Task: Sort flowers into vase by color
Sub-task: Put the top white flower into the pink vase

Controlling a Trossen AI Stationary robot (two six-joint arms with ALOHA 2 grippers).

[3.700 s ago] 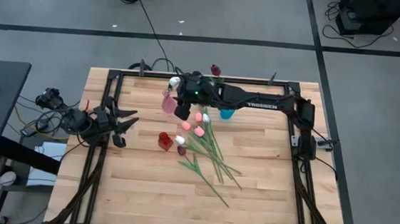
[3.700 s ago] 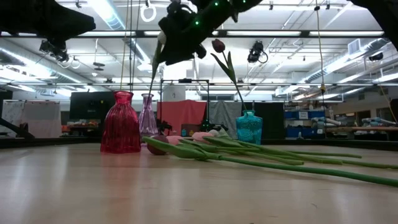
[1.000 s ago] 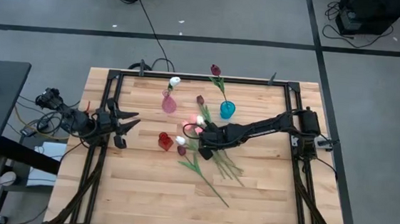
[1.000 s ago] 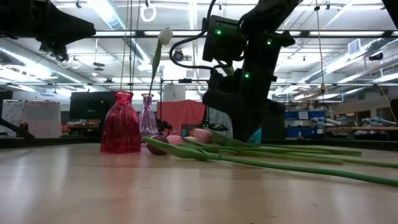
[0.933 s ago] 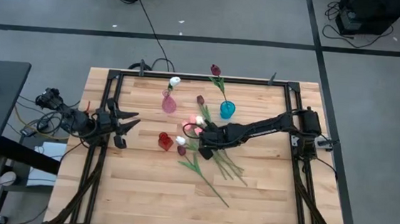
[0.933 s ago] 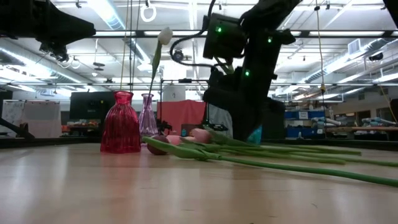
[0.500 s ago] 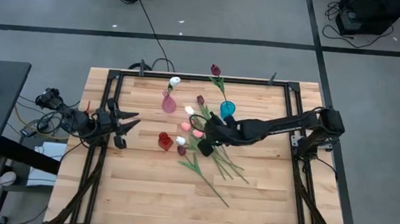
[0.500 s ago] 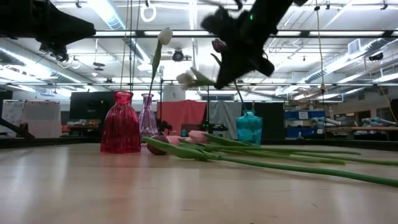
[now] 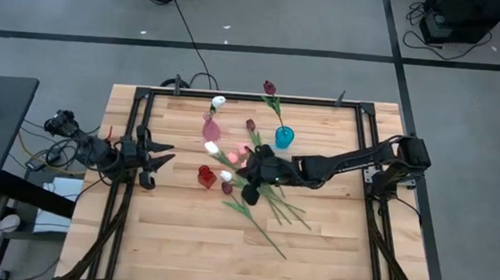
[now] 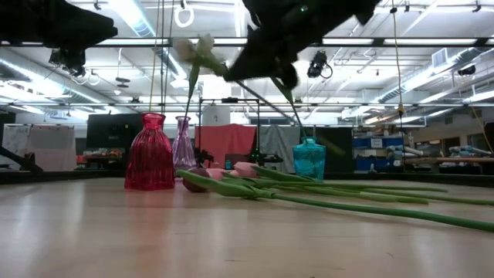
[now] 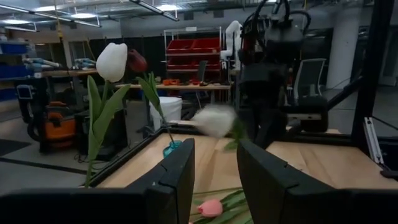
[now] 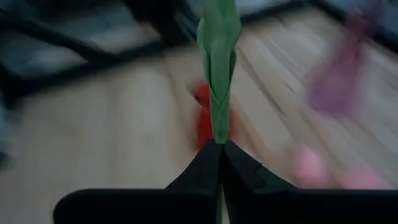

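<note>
My right gripper (image 9: 243,166) hangs above the flower pile, shut on a white flower (image 9: 211,147), whose blurred head (image 10: 185,49) points toward the table's left. Pink, white and maroon flowers (image 9: 259,190) lie in a heap mid-table, heads near the red vase (image 9: 204,175). The purple vase (image 9: 211,129) holds a white flower (image 11: 112,61). A maroon flower (image 11: 138,61) stands in the teal vase (image 9: 283,138). At the table's left edge my left gripper (image 9: 155,155) waits, open and holding nothing. My right gripper pinches the white flower's green stem (image 12: 217,127) between its two fingertips, well below the head. The fingers come from the table's right side. The flower is lifted clear of the pile, slanting, its head up and out toward the left.
A black frame rail (image 9: 253,97) runs around the tabletop. The three vases stand close together in the far middle, with the pile's long stems (image 9: 280,218) reaching toward the near right. Bare wood lies along the near side (image 9: 188,242).
My right gripper has risen from the flower pile with a white flower and swung toward the table's left. The flower has come clear of the heap, its head now out over the area between the purple and red vases.
</note>
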